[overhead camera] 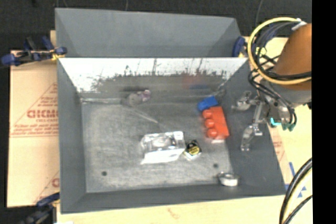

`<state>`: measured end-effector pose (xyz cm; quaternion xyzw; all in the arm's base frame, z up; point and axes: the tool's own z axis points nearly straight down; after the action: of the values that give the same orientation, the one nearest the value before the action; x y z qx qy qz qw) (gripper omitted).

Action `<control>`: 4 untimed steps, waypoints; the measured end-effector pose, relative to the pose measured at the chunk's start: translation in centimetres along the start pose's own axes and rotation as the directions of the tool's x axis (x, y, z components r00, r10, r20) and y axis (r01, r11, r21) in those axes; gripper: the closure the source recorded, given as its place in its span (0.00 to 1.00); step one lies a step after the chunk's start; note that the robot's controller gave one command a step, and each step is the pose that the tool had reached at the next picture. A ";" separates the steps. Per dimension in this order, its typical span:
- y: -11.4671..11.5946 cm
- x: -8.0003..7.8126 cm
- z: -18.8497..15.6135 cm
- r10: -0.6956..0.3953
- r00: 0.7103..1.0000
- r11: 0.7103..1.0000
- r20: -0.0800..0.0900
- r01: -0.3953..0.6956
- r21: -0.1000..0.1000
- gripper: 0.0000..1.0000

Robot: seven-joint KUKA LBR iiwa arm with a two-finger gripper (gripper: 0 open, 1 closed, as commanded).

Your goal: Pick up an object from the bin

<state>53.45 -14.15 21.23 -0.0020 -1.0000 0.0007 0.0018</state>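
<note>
Orange studded plastic block (216, 122) lies right of the grey metal bin's (105, 128) floor, touching a small blue piece (208, 104); gripper (251, 131) hangs just beside it over the right wall; grip state: cannot tell; clear plastic packet (163, 147) mid-floor, well apart.

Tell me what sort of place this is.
Probably a robotics lab's grasping test cell: a cabled robot arm leans over a grey metal bin holding loose oddments, like an orange block and a clear packet.
</note>
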 end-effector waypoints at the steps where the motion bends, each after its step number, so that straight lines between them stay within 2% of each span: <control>1: 6.3 4.5 13.1 -0.056 0.998 0.998 0.011 0.056 0.003 0.00; 2: 10.2 0.8 11.1 0.066 0.998 0.998 0.010 -0.066 -0.004 0.00; 3: 16.0 0.5 10.2 0.344 0.939 0.939 0.007 -0.344 -0.007 0.00; 4: 18.0 0.8 13.6 0.283 0.959 0.959 0.026 -0.283 -0.003 0.00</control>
<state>52.62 3.82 7.65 -0.1449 -0.9894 0.0011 -0.0112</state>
